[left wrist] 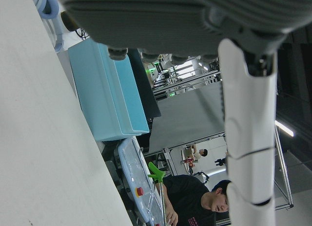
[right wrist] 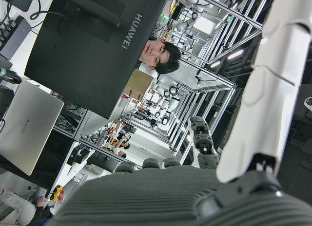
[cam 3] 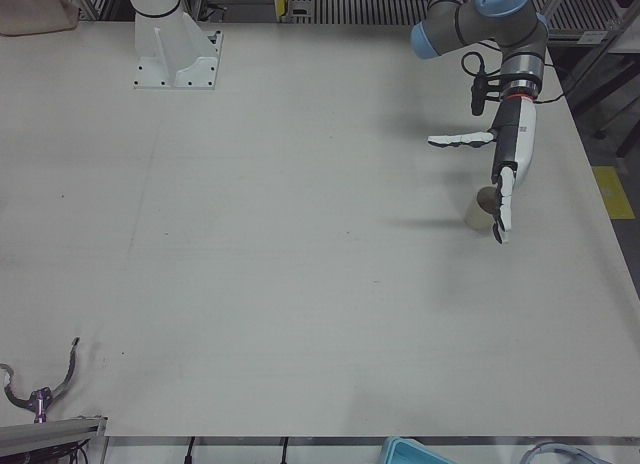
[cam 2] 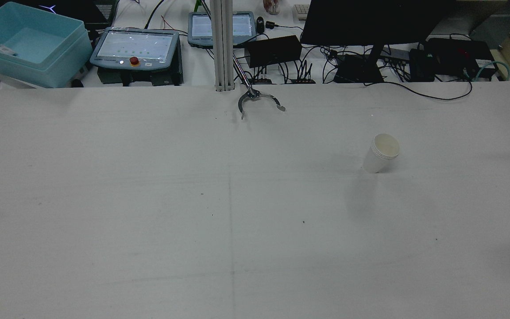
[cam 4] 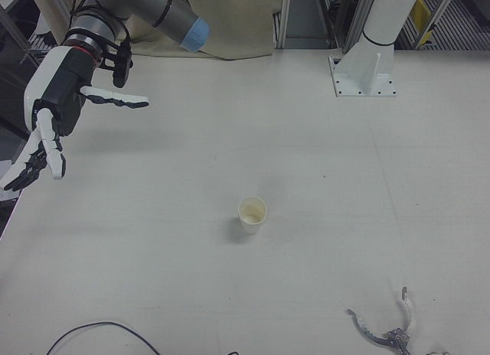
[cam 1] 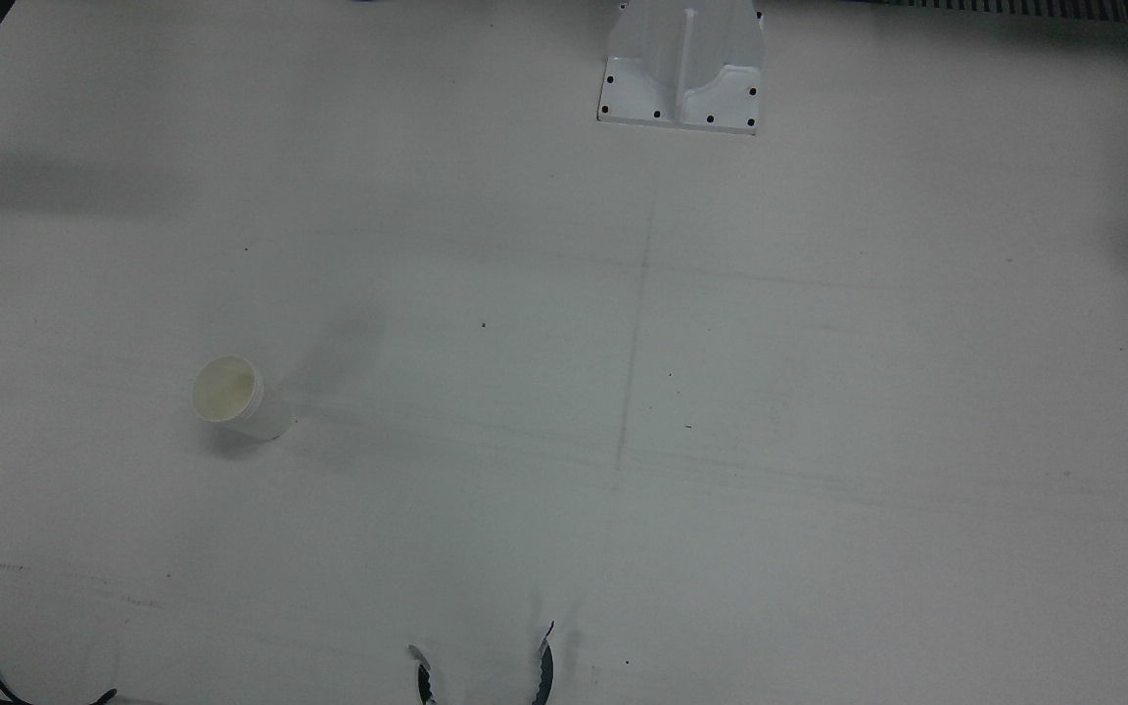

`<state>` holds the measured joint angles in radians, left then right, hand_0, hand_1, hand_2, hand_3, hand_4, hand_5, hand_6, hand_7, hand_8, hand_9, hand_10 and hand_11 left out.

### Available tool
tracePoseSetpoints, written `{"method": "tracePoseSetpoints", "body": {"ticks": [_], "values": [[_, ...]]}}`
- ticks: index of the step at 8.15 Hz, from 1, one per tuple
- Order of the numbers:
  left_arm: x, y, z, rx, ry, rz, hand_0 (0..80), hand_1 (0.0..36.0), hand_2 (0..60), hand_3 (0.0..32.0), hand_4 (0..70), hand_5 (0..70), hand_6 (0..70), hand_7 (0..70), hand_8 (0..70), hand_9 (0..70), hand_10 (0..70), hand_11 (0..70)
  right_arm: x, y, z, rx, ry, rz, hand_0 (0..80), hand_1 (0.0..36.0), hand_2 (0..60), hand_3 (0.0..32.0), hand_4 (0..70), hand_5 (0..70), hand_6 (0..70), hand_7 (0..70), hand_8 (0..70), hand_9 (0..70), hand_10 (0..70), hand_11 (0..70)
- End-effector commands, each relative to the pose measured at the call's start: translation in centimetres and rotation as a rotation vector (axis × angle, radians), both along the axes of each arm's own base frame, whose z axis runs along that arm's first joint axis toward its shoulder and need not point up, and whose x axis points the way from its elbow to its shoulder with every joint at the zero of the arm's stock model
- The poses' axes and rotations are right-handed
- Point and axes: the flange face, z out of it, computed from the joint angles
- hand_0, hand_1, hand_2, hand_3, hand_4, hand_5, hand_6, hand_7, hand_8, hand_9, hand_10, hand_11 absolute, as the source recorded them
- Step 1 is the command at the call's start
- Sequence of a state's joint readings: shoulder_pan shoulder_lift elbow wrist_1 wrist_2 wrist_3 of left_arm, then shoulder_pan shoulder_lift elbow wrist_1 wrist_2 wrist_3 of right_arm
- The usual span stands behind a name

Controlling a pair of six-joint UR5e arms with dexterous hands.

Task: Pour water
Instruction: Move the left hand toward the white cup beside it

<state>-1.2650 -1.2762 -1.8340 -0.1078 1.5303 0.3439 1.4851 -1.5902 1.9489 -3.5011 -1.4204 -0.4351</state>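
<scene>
A white paper cup (cam 4: 253, 215) stood upright on the bench (cam 1: 721, 392), on the half in front of the robot's right arm, with its open mouth showing a pale, yellowish inside. In the rear view the same cup (cam 2: 381, 153) sat right of the faint centre line, toward the far side of the bench.

The right robot hand (cam 4: 50, 118) hung in the air off the outer edge of the bench, released, its fingers (cam 4: 38, 160) spread and pointing level and the thumb stretched out sideways, holding nothing. The cup was well apart from it, farther in toward the middle of the bench.

The left robot hand (cam 3: 505, 169) was raised above the opposite half of the bench, also released, its fingers straight and pointing nearly level, its thumb held out to the side. A second, brownish cup (cam 3: 482, 209) stood on the bench near the outer edge, partly hidden behind those fingers; whether the fingers touched it could not be told from this view, but they were not wrapped around it.

A small metal claw tool (cam 2: 259, 101) lay at the operators' edge of the bench.
</scene>
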Motion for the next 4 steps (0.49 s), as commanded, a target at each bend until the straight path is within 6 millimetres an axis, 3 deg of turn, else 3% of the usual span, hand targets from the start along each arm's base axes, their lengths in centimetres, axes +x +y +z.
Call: {"method": "tracePoseSetpoints", "body": {"ticks": [1,2,3,4], "values": [[-1.2,3.0,6.0,0.003,-0.003,-0.029,59.9,22.3,0.0,9.8,0.0,0.0,0.0,0.0,0.0,0.0,0.0,1.5,0.0,1.9,1.2,-0.032,-0.003,-0.029,55.7,16.1,0.0,0.0,6.2,6.0,0.0,0.0,0.2,0.6,0.0,0.0],[-1.8,3.9,8.3,-0.026,-0.016,-0.052,59.6,22.3,0.0,10.2,0.0,0.0,0.0,0.0,0.0,0.0,0.0,0.5,0.1,2.5,1.8,-0.054,-0.004,-0.029,55.5,16.0,0.0,0.0,6.1,5.8,0.0,0.0,0.0,0.3,0.0,0.0],[-2.7,6.3,11.7,-0.056,-0.025,-0.071,59.3,22.3,0.0,10.0,0.0,0.0,0.0,0.0,0.0,0.0,0.0,0.3,0.3,2.6,1.9,-0.065,-0.003,-0.026,55.5,15.9,0.0,0.0,6.2,5.8,0.0,0.0,0.2,0.5,0.0,0.0],[-3.3,7.5,14.6,-0.064,-0.028,-0.083,60.0,22.7,0.0,10.4,0.0,0.0,0.0,0.0,0.0,0.0,0.0,0.6,0.3,2.7,1.9,-0.068,0.000,-0.028,55.5,16.0,0.0,0.0,6.1,5.8,0.0,0.0,0.0,0.3,0.0,0.0]]}}
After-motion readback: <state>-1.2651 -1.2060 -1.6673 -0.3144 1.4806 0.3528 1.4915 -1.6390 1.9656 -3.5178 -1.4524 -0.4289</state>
